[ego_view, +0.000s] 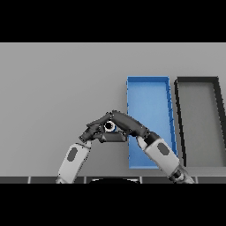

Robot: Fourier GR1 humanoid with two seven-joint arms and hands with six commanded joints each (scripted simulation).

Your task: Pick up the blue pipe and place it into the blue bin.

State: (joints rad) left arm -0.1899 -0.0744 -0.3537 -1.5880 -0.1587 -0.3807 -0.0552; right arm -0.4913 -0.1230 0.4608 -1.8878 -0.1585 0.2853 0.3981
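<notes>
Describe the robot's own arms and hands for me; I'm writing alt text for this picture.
Both forearms are white, rounded shells, each with a dark grey oval inset on top. The left hand and right hand are dark grey to black, with a thumb and slim segmented fingers. A dark ribbed cuff shows at the right arm's lower end. No cables or markings are visible.

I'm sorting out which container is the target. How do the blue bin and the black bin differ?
The blue bin has blue walls and floor; the black bin has dark walls and a grey floor. The blue bin sits nearer the hands, with the right hand at its left edge; the black bin lies farther right. Both are long, open and hold nothing.
</notes>
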